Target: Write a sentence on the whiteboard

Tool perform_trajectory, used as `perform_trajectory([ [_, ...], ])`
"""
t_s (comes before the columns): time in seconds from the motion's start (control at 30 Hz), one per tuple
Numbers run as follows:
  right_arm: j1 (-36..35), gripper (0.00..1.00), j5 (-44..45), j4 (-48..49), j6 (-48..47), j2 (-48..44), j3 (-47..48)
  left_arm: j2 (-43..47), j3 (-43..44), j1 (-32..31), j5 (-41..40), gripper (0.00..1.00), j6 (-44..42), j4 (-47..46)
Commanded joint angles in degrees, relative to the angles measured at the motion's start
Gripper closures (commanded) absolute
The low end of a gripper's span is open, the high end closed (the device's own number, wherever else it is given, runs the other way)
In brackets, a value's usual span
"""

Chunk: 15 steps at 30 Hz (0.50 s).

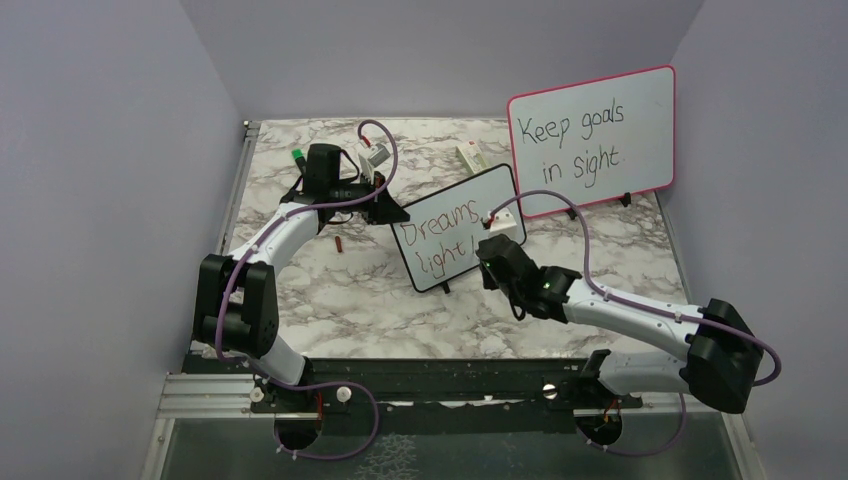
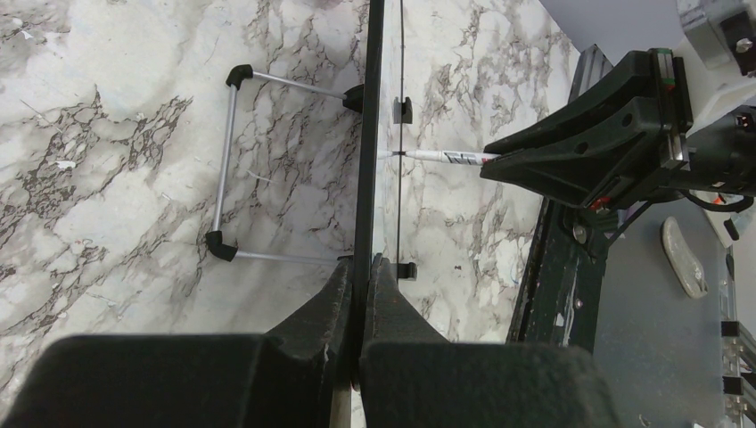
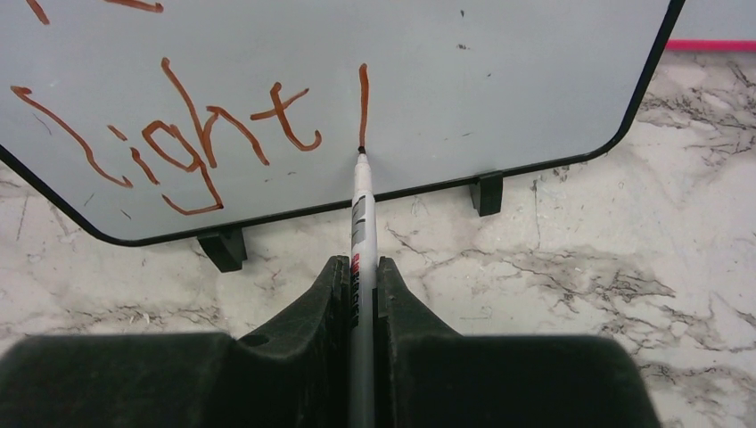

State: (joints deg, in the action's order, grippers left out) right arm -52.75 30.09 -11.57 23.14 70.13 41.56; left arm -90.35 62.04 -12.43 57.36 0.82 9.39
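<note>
On the bench: the whiteboard stood upright on small black feet, turned at an angle.
sentence: red words on the whiteboard's face, "Dreams" above "light", with one upright stroke just right of "light".
left tool: clamped on the whiteboard's left edge, one finger on each side of the black frame.
right tool: in front of the whiteboard, closed on a marker.
marker tip: touched the whiteboard at the bottom end of the stroke.
pink-framed board: behind the whiteboard, to its right, with black writing, "Keep goals in sight".
</note>
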Motion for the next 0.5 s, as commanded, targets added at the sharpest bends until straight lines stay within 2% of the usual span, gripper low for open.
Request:
perform_trajectory([
  [0.0,0.54,0.99,-3.1,-2.72,1.54,0.55,-1.17,-4.49,-2.89,-1.81,-12.19,1.0,-4.41,7.31],
  [0.3,0.57,0.99,-3.36,-2.73,1.19,-1.14,-0.29,-4.45,-2.89,-1.81,-12.18,1.0,-4.4,7.31],
  [0.47,0.54,0.99,-0.5,-0.28,0.04,-4.04,-0.16,-4.45,-2.96,-1.8,-12.19,1.0,-4.42,7.31],
])
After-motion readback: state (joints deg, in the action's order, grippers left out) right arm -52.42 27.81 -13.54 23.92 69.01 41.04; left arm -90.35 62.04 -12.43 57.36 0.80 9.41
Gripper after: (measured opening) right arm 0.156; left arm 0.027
